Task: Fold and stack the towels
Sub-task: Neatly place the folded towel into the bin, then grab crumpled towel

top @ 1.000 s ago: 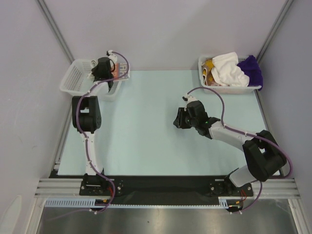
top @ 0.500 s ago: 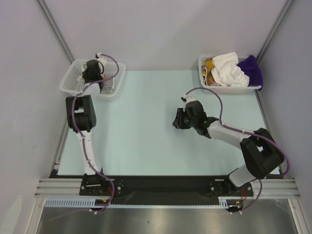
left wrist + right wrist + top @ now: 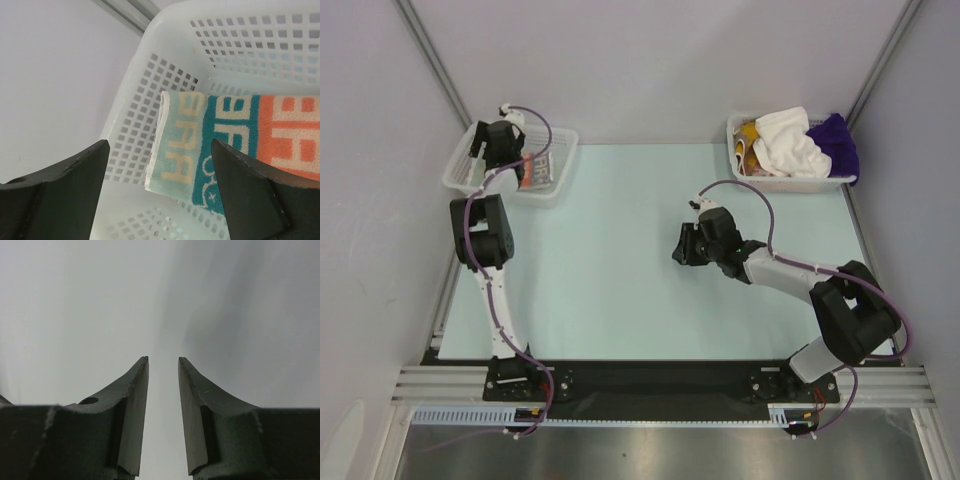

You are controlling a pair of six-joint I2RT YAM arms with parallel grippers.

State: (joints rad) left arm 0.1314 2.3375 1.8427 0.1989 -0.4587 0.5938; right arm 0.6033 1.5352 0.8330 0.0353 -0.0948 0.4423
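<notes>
At the far left, the left gripper point(image 3: 160, 147) hangs over the left basket point(image 3: 131, 131), its jaws spread wide with nothing between them. Below it, on the basket floor, lies a folded printed towel point(image 3: 240, 135) — orange, teal and white. It lies flat, one short edge near the perforated corner wall, and shows in the gap between the two fingers point(image 3: 65, 195). The pale green table point(image 3: 610, 270) stretches between the arms. Right of centre, the right gripper point(image 3: 163, 362) is over the table and points left, its jaws parted by a narrow gap and holding nothing. In the far right corner, the right basket point(image 3: 790, 184) holds a loose heap — a mustard towel point(image 3: 748, 131) at its left end, a crumpled white towel point(image 3: 788, 142) in the middle, and a purple towel point(image 3: 836, 140) draped over the right rim.
</notes>
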